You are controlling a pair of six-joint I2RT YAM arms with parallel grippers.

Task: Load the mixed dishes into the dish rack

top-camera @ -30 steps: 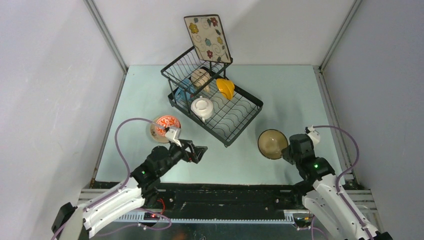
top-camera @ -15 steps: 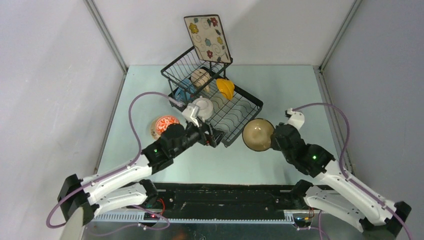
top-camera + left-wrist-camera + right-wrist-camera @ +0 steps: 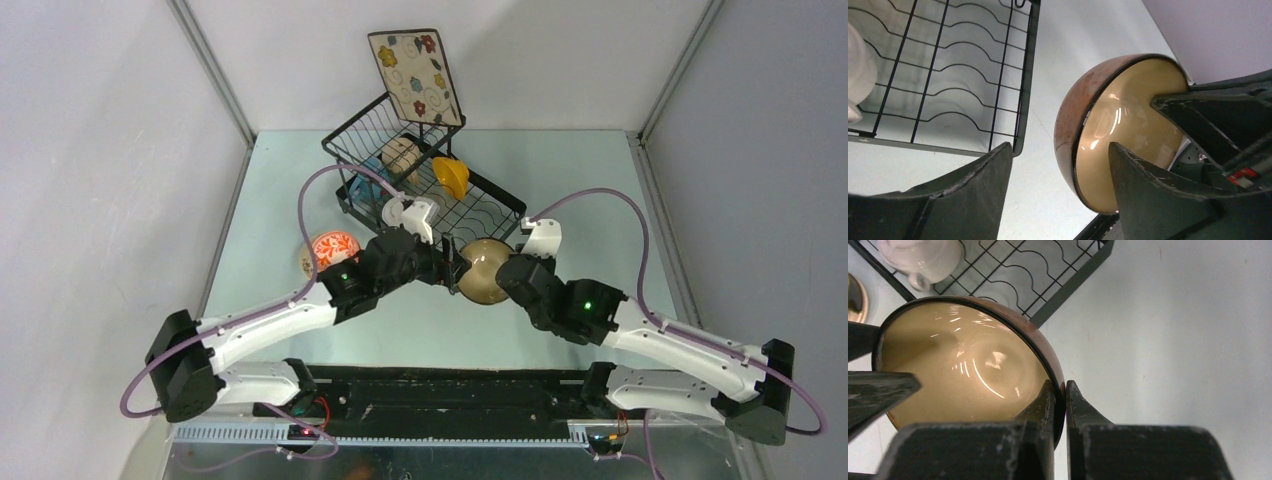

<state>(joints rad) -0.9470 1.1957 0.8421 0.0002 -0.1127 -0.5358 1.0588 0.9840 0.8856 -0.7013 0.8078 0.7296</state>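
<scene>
While right claw (image 3: 1060, 390) pinches the tan bowl (image 3: 968, 370), left claw (image 3: 1060, 150) gapes around its rim, beside dish rack (image 3: 1027, 80).

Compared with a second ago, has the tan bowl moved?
Yes. Pinched by the right gripper, the tan bowl has risen and shifted a little left, closer to the dish rack's near corner.

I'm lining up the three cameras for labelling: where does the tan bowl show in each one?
Top external: tan bowl at centre, between both arms, at the rack's near side.
Left wrist: tan bowl right of centre, standing on edge.
Right wrist: tan bowl fills the left half.
Shared landmark: the dish rack, its wavy wires in all three.
</scene>
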